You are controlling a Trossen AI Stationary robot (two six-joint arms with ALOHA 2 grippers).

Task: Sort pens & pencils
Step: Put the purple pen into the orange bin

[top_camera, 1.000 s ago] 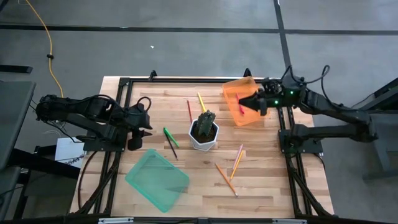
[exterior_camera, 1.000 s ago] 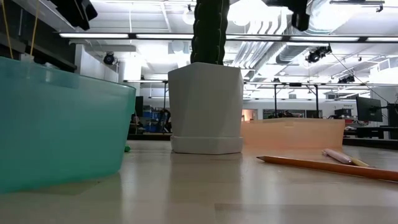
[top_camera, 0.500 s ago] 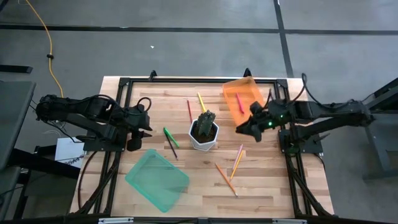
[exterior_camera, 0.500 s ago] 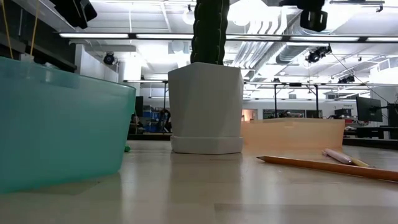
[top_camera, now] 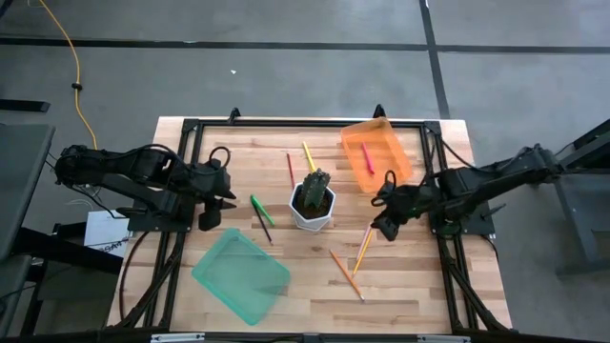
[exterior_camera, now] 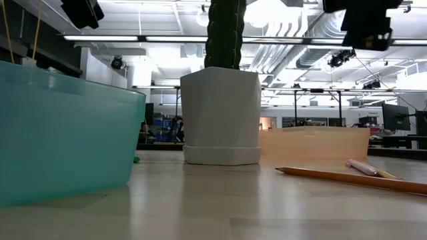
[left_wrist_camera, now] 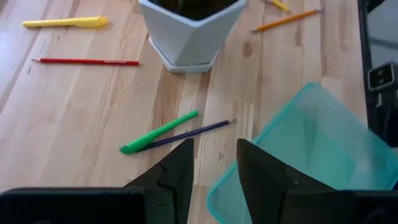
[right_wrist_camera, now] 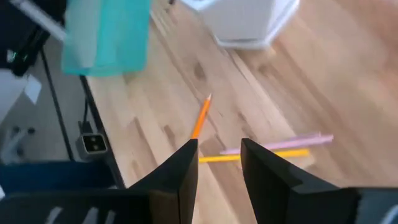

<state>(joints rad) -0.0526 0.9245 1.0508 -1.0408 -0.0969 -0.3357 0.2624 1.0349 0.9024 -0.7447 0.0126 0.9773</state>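
Observation:
My right gripper [top_camera: 379, 215] [right_wrist_camera: 219, 158] hovers open above the table, right of the white cactus pot [top_camera: 313, 204]. Ahead of it lie the yellow-orange pencil [right_wrist_camera: 255, 157] beside a pale pink stick [right_wrist_camera: 283, 144], and the orange pencil [right_wrist_camera: 201, 117]. The pink-red pen [top_camera: 367, 157] lies in the orange tray [top_camera: 355, 164]. My left gripper [top_camera: 225, 195] [left_wrist_camera: 214, 162] waits open at the left, facing the green pen [left_wrist_camera: 158, 131] and the dark pencil [left_wrist_camera: 186, 134], which lie crossed. The red pencil [top_camera: 290, 169] and the yellow pen [top_camera: 309, 155] lie flat behind the pot.
A teal tray [top_camera: 241, 274] sits at the near left, close to my left gripper. The pot with its cactus stands mid-table between the two arms. Bare wood lies along the near edge, right of the orange pencil [top_camera: 345, 273]. Black frame rails [top_camera: 438, 238] border the table.
My right gripper has left the spot over the orange tray and swung toward the table's near edge, and now hovers beside the yellow-orange pencil, right of the pot. The pink-red pen stays in the orange tray. My left arm has kept still.

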